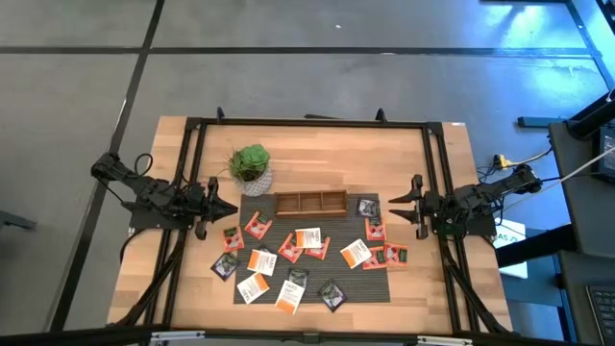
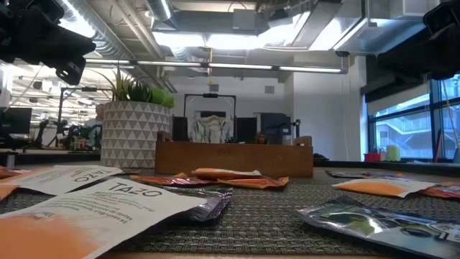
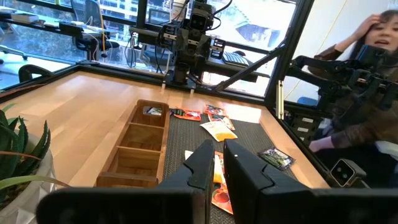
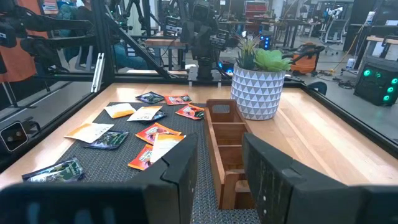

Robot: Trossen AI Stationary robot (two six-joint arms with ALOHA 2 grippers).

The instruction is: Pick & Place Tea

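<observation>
Several tea sachets (image 1: 307, 238), orange-red, white with orange print and dark, lie flat and scattered on a dark woven mat (image 1: 317, 288); they also show in the low view (image 2: 108, 205) and in both wrist views (image 3: 217, 129) (image 4: 152, 134). One dark sachet (image 3: 152, 111) lies just right of the wooden tray. My left gripper (image 1: 231, 208) (image 3: 219, 149) hovers at the mat's left edge, shut and holding nothing. My right gripper (image 1: 392, 204) (image 4: 221, 146) hovers at the mat's right edge, open and holding nothing. Both point toward the table's middle.
A three-compartment brown wooden tray (image 1: 309, 202) stands at the mat's far edge. A green potted plant (image 1: 252, 165) in a white patterned pot stands left of it. A black frame (image 1: 307, 122) borders the table. A person (image 3: 367, 93) sits beyond the table's near side.
</observation>
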